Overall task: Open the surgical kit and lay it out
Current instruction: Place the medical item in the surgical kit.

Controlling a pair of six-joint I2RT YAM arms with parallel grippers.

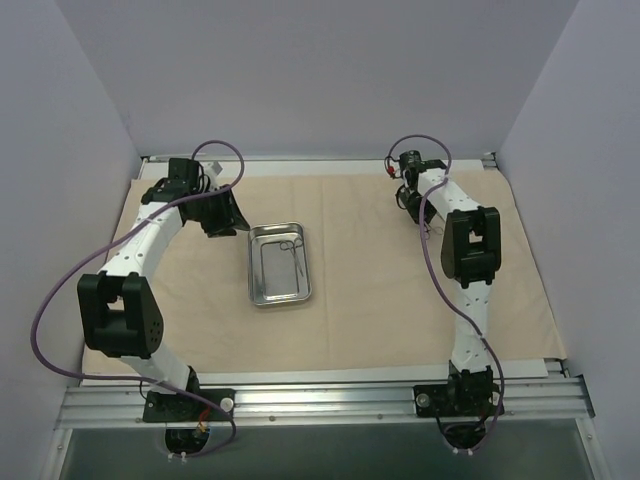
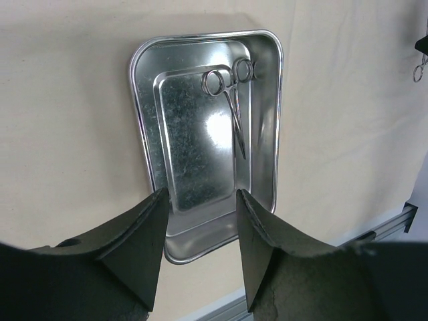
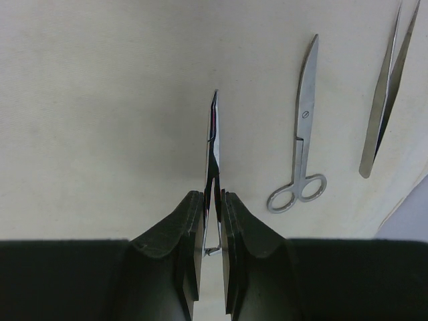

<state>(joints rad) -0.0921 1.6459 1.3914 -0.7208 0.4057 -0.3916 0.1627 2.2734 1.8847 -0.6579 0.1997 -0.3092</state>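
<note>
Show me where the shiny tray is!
In the top view the steel tray lies on the beige cloth, left of middle, near the left tool, with one ring-handled instrument inside.

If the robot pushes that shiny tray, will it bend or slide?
The steel tray looks rigid, so it probably won't bend. Sitting on the beige cloth, it may drag and wrinkle it rather than glide. The ring-handled instrument lying loose inside would likely skid on the smooth bottom.
</note>
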